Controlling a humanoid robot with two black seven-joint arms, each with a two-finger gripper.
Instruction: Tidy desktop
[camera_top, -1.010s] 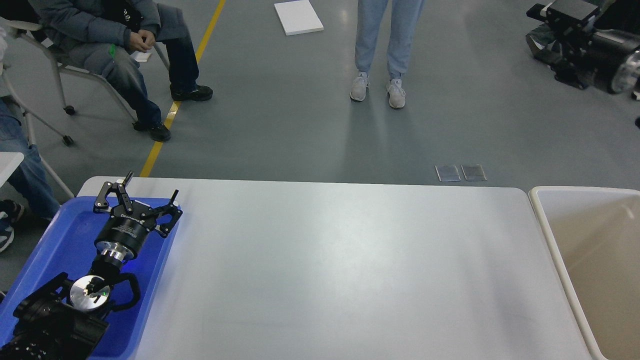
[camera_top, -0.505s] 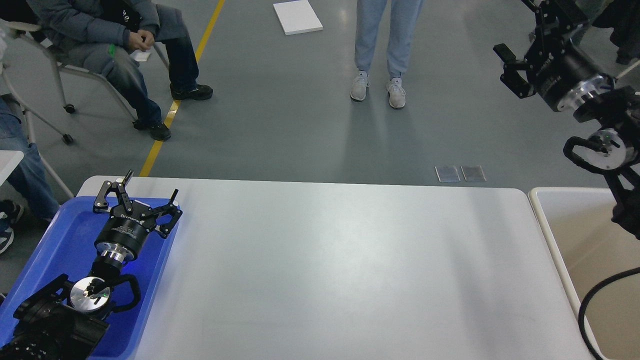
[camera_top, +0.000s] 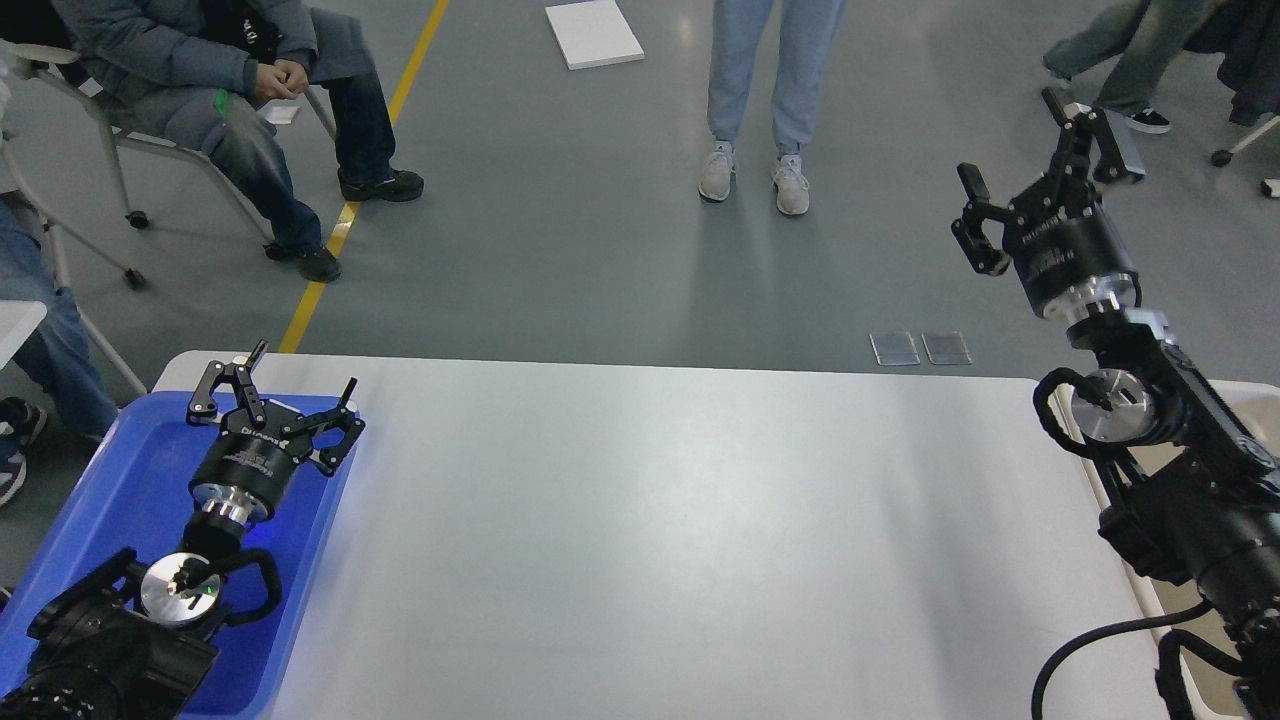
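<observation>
The desktop (camera_top: 660, 520) is a wide, light grey-white tabletop with rounded corners, filling the lower middle of the head view. My left gripper (camera_top: 300, 372) is open and empty, held over the far end of the blue tray (camera_top: 120, 480) at the table's left edge. My right gripper (camera_top: 1010, 138) is open and empty, raised high beyond the table's far right corner, with its arm coming up over the beige-white bin (camera_top: 1260, 400).
Past the far edge a person stands on the floor (camera_top: 760, 100), and another sits at the upper left (camera_top: 230, 80). Two clear plates (camera_top: 920, 346) lie on the floor. A white board (camera_top: 595, 33) lies farther off.
My right arm has swung down and leftward into view, its gripper now nearer the table's right end. The left arm has not moved.
</observation>
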